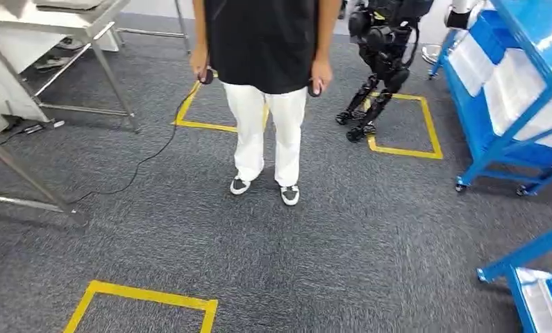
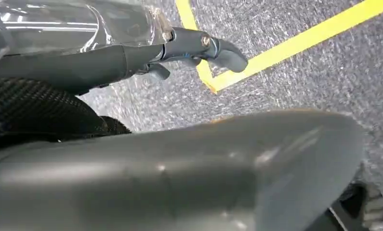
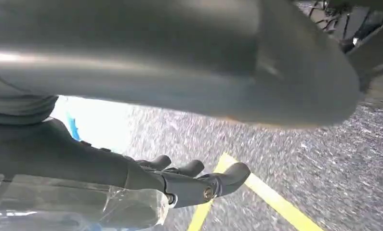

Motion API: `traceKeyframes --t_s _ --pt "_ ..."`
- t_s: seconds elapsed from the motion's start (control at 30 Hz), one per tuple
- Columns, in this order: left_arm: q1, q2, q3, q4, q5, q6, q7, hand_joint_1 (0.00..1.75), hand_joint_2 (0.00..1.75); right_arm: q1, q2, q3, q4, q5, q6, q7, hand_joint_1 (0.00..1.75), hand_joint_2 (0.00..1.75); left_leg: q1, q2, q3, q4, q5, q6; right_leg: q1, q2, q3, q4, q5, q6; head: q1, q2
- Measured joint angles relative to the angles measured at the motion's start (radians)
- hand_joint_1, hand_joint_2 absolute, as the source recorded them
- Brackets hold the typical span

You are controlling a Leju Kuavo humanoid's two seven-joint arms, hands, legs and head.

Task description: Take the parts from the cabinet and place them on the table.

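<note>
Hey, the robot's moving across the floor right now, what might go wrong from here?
1. A person stands straight ahead on the carpet; walking on risks a collision.
2. A black cable trails across the floor toward the metal table and could snag a foot.
3. The left hand and right hand each wear a slick clear cover, which might slip while walking.

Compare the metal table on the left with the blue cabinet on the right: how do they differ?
The metal table is bare silver steel on thin slanted legs with an open frame beneath; the blue cabinet is painted blue and carries white bins on its shelves. The cabinet rolls on small casters, while the table's legs rest straight on the carpet. Both stand on the same grey carpet, on either side of the person.
</note>
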Motion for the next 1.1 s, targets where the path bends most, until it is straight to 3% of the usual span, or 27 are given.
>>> traceKeyframes --t_s 0.03,0.1,0.13,0.17,0.2,0.3,0.33,0.37,0.4,0.47,0.5,0.53,0.57,0.6,0.63,0.67,0.7,0.77,0.8,0.83,0.87,0.9,0.97,1.0,1.03,1.07,1.1 --pt "0.001 0.000 0.000 0.000 0.000 0.000 0.000 0.00 0.00 0.002 0.000 0.000 0.000 0.000 0.000 0.000 0.00 0.00 -0.001 0.012 0.000 0.000 0.000 0.000 0.000 -0.001 0.013 -0.017 0.017 -0.001 0.000 0.000" --pt "0.001 0.000 0.000 0.000 0.000 0.000 0.000 0.00 0.00 0.004 -0.001 0.000 0.000 0.000 0.000 0.000 0.00 0.00 -0.003 0.033 0.002 0.000 0.000 -0.001 0.001 -0.013 0.101 -0.169 0.088 -0.007 0.000 0.000" --pt "0.002 0.000 0.000 0.000 0.000 0.000 0.000 0.00 0.00 0.003 -0.001 0.000 0.000 0.000 0.000 0.000 0.00 0.00 -0.003 0.043 0.005 0.000 -0.002 -0.003 0.003 -0.047 0.161 -0.272 0.124 -0.012 0.000 0.000" --pt "0.003 0.000 0.000 0.000 0.000 0.000 0.000 0.00 0.00 0.000 -0.001 0.000 0.000 0.000 -0.001 -0.001 0.00 0.00 -0.011 0.052 0.007 0.002 -0.005 -0.008 0.011 -0.103 0.193 -0.340 0.120 -0.015 0.000 0.000" --pt "0.003 0.000 0.000 0.000 0.000 -0.001 0.000 0.00 0.00 -0.003 -0.001 0.000 0.000 0.000 -0.003 -0.002 0.00 0.00 -0.013 0.058 0.007 0.003 -0.007 -0.016 0.016 -0.082 0.190 -0.339 0.128 -0.020 -0.001 0.000" --pt "0.003 0.000 0.000 0.000 0.001 -0.002 -0.003 0.00 0.00 0.000 -0.002 0.000 0.001 0.000 -0.012 -0.007 0.00 0.00 -0.010 0.084 0.010 0.000 -0.006 -0.033 0.021 -0.053 0.180 -0.340 0.131 -0.032 -0.001 0.000" --pt "0.003 0.000 0.000 0.000 0.001 -0.002 -0.003 0.00 0.00 0.000 -0.002 0.000 0.001 0.000 -0.014 -0.007 0.00 0.00 -0.004 0.063 0.007 0.007 -0.014 -0.042 0.012 -0.045 0.184 -0.346 0.139 -0.042 -0.001 0.000" --pt "0.002 0.000 0.000 0.000 0.001 -0.002 -0.006 0.00 0.00 -0.001 -0.003 0.000 0.001 0.001 -0.015 -0.007 0.00 0.00 -0.001 0.012 -0.006 0.044 -0.043 -0.047 0.012 -0.033 0.181 -0.346 0.141 -0.046 -0.002 0.000" --pt "0.001 0.000 0.000 0.000 0.001 -0.002 -0.009 0.00 0.00 -0.003 -0.004 0.000 0.001 0.001 -0.018 -0.008 0.00 0.00 0.000 -0.011 -0.040 0.118 -0.089 -0.049 0.013 -0.025 0.179 -0.346 0.145 -0.052 -0.002 0.000" --pt "0.002 0.001 0.000 0.000 0.002 -0.002 -0.011 0.00 0.00 -0.006 -0.003 0.000 0.001 0.001 -0.019 -0.011 0.00 0.00 0.000 -0.027 -0.119 0.290 -0.163 -0.051 0.016 0.000 0.174 -0.346 0.147 -0.055 -0.002 0.000" --pt "0.001 0.001 0.000 0.000 0.002 -0.002 -0.011 0.00 0.00 -0.006 -0.003 0.000 0.001 0.000 -0.020 -0.012 0.00 0.00 0.000 -0.027 -0.146 0.347 -0.174 -0.050 0.018 0.015 0.172 -0.346 0.149 -0.056 -0.002 0.000" --pt "0.000 0.001 0.000 0.000 0.002 -0.002 -0.011 0.00 0.00 -0.003 -0.003 0.000 0.001 0.000 -0.021 -0.014 0.00 0.00 0.000 -0.028 -0.149 0.346 -0.161 -0.049 0.018 0.029 0.172 -0.345 0.150 -0.055 -0.002 0.000" --pt "-0.001 0.001 0.000 0.000 0.002 -0.003 -0.012 0.00 0.00 -0.002 -0.003 0.000 0.002 0.000 -0.021 -0.017 0.00 0.00 0.000 -0.029 -0.127 0.300 -0.127 -0.046 0.018 0.044 0.173 -0.345 0.151 -0.054 -0.002 0.000" --pt "-0.002 0.001 0.000 0.000 0.002 -0.003 -0.012 0.00 0.00 -0.002 -0.003 0.000 0.002 0.000 -0.021 -0.018 0.00 0.00 -0.001 -0.037 -0.083 0.205 -0.074 -0.040 0.018 0.061 0.174 -0.345 0.153 -0.052 -0.002 0.000" --pt "-0.003 0.001 0.000 0.000 0.002 -0.003 -0.012 0.00 0.00 -0.002 -0.003 0.000 0.002 0.000 -0.022 -0.019 0.00 0.00 -0.001 -0.061 -0.037 0.106 -0.028 -0.034 0.018 0.074 0.175 -0.345 0.154 -0.050 -0.002 0.000" --pt "-0.004 0.001 0.000 0.000 0.003 -0.003 -0.012 0.00 0.00 -0.002 -0.003 0.000 0.002 -0.001 -0.024 -0.022 0.00 0.00 0.000 -0.117 -0.003 0.029 0.000 -0.028 0.015 0.083 0.172 -0.345 0.156 -0.047 -0.002 0.000" --pt "-0.006 0.001 0.000 0.000 0.006 -0.003 -0.013 0.00 0.00 -0.004 -0.003 0.000 0.002 -0.001 -0.026 -0.023 0.00 0.00 -0.001 -0.126 0.001 0.005 -0.002 -0.027 0.024 0.095 0.167 -0.339 0.156 -0.042 -0.002 0.000" --pt "-0.005 0.001 0.000 0.000 0.013 -0.003 -0.013 0.00 0.00 -0.002 -0.003 0.000 0.002 -0.004 -0.029 -0.024 0.00 0.00 -0.006 -0.105 -0.001 0.006 0.000 -0.021 0.017 0.116 0.161 -0.344 0.162 -0.030 -0.001 0.000" --pt "-0.006 0.001 0.000 0.000 0.013 -0.003 -0.014 0.00 0.00 0.000 -0.003 0.000 0.003 -0.006 -0.030 -0.023 0.00 0.00 -0.009 -0.095 0.000 0.005 0.003 -0.016 0.015 0.125 0.157 -0.347 0.166 -0.023 -0.001 0.000" --pt "-0.008 0.000 0.000 0.000 0.013 -0.003 -0.015 0.00 0.00 0.001 -0.006 0.000 0.005 -0.007 -0.030 -0.023 0.00 0.00 -0.001 -0.081 0.000 -0.006 0.012 -0.005 0.014 0.125 0.155 -0.341 0.162 -0.019 -0.001 0.000" --pt "-0.007 0.000 0.000 0.000 0.013 -0.003 -0.015 0.00 0.00 0.002 -0.006 0.000 0.005 -0.007 -0.031 -0.023 0.00 0.00 -0.003 -0.070 0.004 -0.009 0.014 -0.001 0.016 0.071 0.144 -0.317 0.144 -0.018 -0.001 0.000" --pt "-0.005 -0.001 0.000 0.000 0.014 -0.003 -0.015 0.00 0.00 0.001 -0.005 0.000 0.005 -0.007 -0.032 -0.022 0.00 0.00 -0.003 -0.057 0.003 -0.010 0.014 0.004 0.018 0.031 0.118 -0.257 0.103 -0.014 0.003 0.000" --pt "0.000 -0.001 0.000 0.000 0.014 -0.003 -0.016 0.00 0.00 -0.003 -0.005 0.000 0.005 -0.007 -0.032 -0.022 0.00 0.00 -0.006 -0.025 0.001 -0.009 0.014 0.007 0.015 0.001 0.039 -0.090 0.022 -0.006 0.004 0.000" --pt "0.002 0.000 0.000 0.000 0.014 -0.003 -0.016 0.00 0.00 -0.004 -0.005 0.000 0.005 -0.009 -0.032 -0.022 0.00 0.00 -0.007 -0.011 0.000 -0.009 0.013 0.007 0.013 -0.001 0.011 -0.028 0.005 -0.002 0.004 0.000" --pt "0.002 -0.001 0.000 0.000 0.018 -0.003 -0.016 0.00 0.00 -0.002 -0.005 0.000 0.005 -0.010 -0.032 -0.022 0.00 0.00 -0.008 0.002 0.000 -0.009 0.013 0.007 0.010 -0.002 0.008 -0.019 0.013 0.000 0.004 0.000" --pt "0.002 -0.001 0.000 0.000 0.018 -0.003 -0.015 0.00 0.00 0.000 -0.006 0.000 0.005 -0.011 -0.033 -0.022 0.00 0.00 -0.007 0.013 0.000 -0.008 0.012 0.005 0.008 -0.003 0.028 -0.054 0.039 0.002 0.004 0.000" --pt "0.002 -0.002 0.000 0.000 0.018 -0.003 -0.015 0.00 0.00 0.001 -0.006 0.000 0.005 -0.013 -0.034 -0.022 0.00 0.00 -0.006 0.024 0.001 -0.008 0.010 0.003 0.007 -0.008 0.069 -0.130 0.080 0.004 0.004 0.000"
